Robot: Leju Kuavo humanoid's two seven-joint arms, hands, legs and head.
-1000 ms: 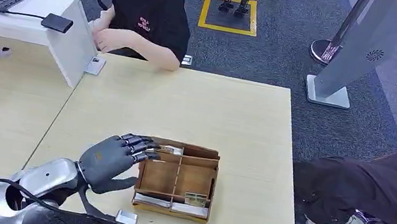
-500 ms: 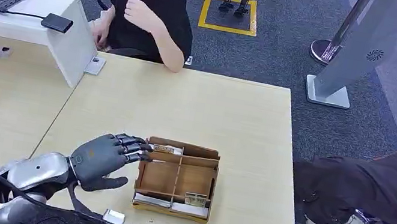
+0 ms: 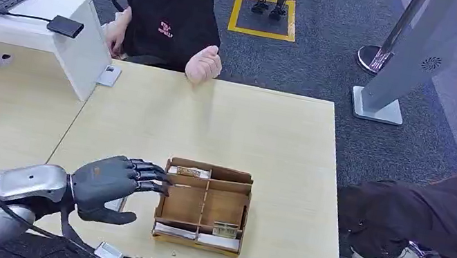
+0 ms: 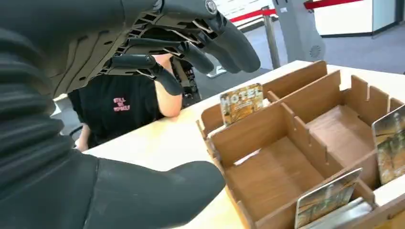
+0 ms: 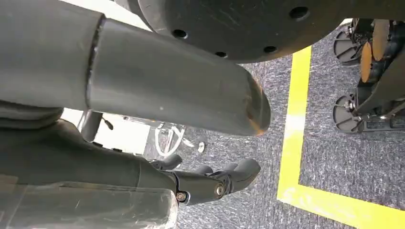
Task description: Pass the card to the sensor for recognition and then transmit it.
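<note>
— Several cards stand in the wooden box (image 3: 204,205) on the pale table (image 3: 226,125). Which one is nearest the hand?

— One card (image 4: 241,102) upright in the box's far corner compartment, at the end towards the seated person (image 3: 172,11). It carries a greenish-brown picture with "HOTEL" in pale letters across its upper edge. From the head view it is a small light strip (image 3: 189,171) behind the box wall.

— And the left hand?

— The left hand (image 3: 110,183) hovers at the box's left side, fingers spread and holding nothing, their tips reaching over the rim close to that card but not touching it. The thumb (image 4: 157,193) sits lower, apart from the fingers.

— Other cards?

— Two more cards lean in the near compartments, with similar leafy prints (image 4: 326,198).

— The right hand?

— The right hand (image 5: 210,183) hangs over grey carpet beside a yellow floor line (image 5: 293,124), its fingers loosely bent with nothing in them.
</note>
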